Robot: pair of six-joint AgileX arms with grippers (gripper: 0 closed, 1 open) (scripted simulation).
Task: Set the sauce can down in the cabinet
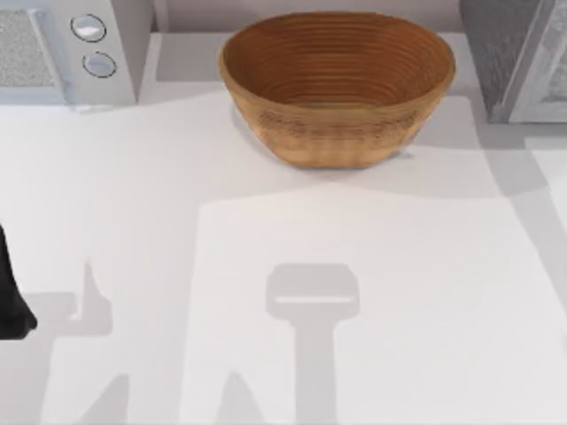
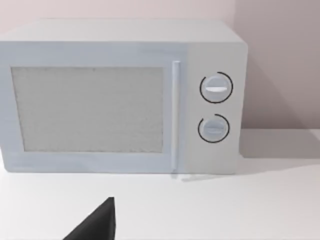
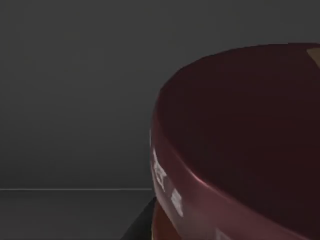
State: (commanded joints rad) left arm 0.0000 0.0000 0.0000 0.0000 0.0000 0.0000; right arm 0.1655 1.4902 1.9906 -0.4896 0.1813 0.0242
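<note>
As you scan the top view from its left edge, you meet the dark tip of the left arm (image 1: 11, 297), low against that side of the white table (image 1: 266, 266). Whether its gripper is open or closed you cannot tell; its wrist view catches just a black wedge of one finger (image 2: 97, 222) above the tabletop, with nothing seen in it. Behind that arm, at the far left corner, stands the light grey box-shaped appliance with a speckled window and two round knobs (image 1: 75, 44), and the left wrist camera faces it squarely (image 2: 120, 97).

Move right and you reach the large woven brown bowl-shaped basket (image 1: 337, 84), sitting at the back centre of the table, well apart from the appliance.

At the far right corner you find the big grey speckled cabinet with its paler white-framed panel (image 1: 514, 57).

In the right wrist view, the small cylindrical sauce can with its dark maroon round lid (image 3: 240, 145) looms very close to the camera, against a dim grey wall and floor. You cannot tell how the right gripper's fingers stand, nor whether they grip the can.
</note>
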